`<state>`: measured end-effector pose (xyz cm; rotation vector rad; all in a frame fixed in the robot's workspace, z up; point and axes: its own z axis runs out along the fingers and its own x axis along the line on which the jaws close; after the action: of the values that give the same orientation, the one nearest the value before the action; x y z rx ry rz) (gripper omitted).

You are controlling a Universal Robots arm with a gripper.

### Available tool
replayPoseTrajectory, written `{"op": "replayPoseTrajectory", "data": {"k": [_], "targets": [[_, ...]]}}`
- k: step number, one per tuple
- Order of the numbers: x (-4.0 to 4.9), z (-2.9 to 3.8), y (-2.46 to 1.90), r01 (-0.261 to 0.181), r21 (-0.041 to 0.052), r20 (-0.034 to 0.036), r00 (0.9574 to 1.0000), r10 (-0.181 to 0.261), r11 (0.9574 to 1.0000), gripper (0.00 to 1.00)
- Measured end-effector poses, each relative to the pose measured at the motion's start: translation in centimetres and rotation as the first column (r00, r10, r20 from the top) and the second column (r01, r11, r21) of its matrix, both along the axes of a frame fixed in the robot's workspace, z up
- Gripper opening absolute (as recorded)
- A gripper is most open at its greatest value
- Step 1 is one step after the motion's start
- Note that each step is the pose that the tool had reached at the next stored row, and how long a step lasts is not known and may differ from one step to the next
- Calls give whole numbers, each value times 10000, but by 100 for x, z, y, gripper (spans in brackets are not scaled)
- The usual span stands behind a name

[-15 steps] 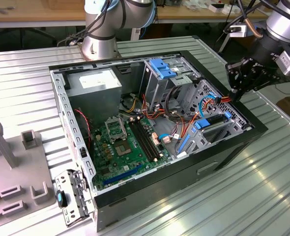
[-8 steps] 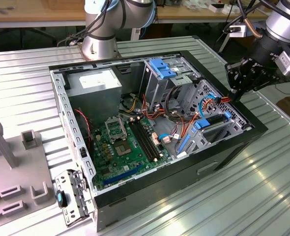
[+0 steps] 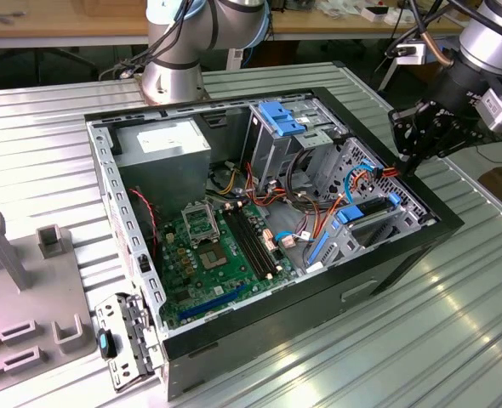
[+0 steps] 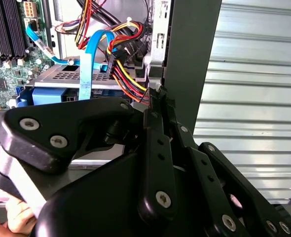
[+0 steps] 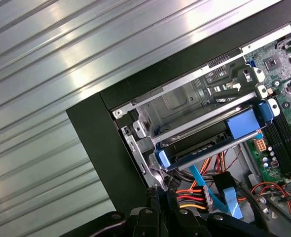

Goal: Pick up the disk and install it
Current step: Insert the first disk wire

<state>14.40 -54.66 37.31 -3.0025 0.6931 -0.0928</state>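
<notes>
Claw (image 4: 160, 95) closed at black metal computer case's (image 4: 190, 59) rim; grey metal disk (image 5: 204, 143) with blue plastic rails sits inside that case.

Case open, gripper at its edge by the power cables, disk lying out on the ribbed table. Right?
Wrong on the disk. The disk is not on the table; it sits inside the case, in the metal drive bay, as the first wrist view shows. The gripper is at the case's edge by the power cables.

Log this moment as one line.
tool shut on red-orange-yellow power cable at black case edge | grey-metal disk with blue rails in drive bay
</notes>
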Motion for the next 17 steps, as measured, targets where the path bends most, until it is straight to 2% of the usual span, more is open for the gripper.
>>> {"op": "replayPoseTrajectory", "data": {"k": [17], "targets": [[-24,-2,-4,65,0,0,10000,-65,10000,17]]}}
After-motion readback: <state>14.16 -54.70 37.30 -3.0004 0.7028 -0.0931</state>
